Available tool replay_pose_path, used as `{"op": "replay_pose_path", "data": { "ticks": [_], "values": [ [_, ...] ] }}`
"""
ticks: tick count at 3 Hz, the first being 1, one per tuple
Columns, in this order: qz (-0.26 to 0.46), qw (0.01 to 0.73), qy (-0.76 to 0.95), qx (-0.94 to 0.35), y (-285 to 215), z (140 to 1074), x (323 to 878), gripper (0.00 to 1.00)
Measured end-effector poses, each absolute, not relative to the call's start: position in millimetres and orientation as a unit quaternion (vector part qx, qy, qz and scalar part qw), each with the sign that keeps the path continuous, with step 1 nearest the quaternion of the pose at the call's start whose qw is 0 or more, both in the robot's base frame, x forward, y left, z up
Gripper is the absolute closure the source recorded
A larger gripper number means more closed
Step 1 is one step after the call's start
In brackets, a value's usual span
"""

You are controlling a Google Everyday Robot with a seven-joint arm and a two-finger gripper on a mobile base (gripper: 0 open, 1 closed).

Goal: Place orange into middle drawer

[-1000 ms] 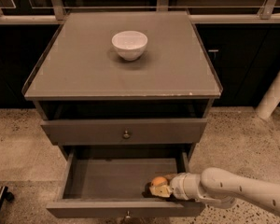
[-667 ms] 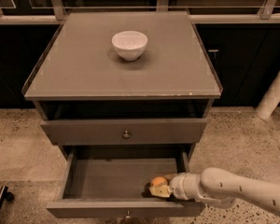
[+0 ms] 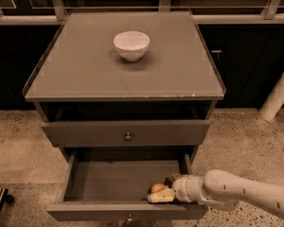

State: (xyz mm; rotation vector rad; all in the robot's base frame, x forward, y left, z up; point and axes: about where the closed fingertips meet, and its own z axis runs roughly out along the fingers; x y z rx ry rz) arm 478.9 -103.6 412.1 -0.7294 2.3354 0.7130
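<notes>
The orange [image 3: 156, 188] lies low inside the open middle drawer [image 3: 109, 181], near its front right corner. My gripper [image 3: 163, 193] reaches in from the right on a white arm [image 3: 236, 193], and its tip is right against the orange. The gripper partly covers the orange's right side. The drawer is pulled out, its front panel [image 3: 85, 212] at the bottom of the view with a small knob [image 3: 129, 218].
The upper drawer [image 3: 128, 134] is shut, with a round knob [image 3: 128, 136]. A white bowl [image 3: 131, 45] stands on the grey cabinet top [image 3: 85, 74]. A white post [image 3: 279, 93] stands at the right, on a speckled floor [image 3: 19, 150].
The arm, the gripper and the orange stay almost where they were in the drawer; the orange shows a little further left of the gripper tip.
</notes>
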Motion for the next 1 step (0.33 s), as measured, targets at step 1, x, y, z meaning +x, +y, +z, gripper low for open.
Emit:
{"op": "replay_pose_path", "data": {
  "ticks": [1],
  "values": [
    [0.268, 0.292, 0.876, -0.274, -103.6, 412.1, 478.9, 0.0]
  ]
}}
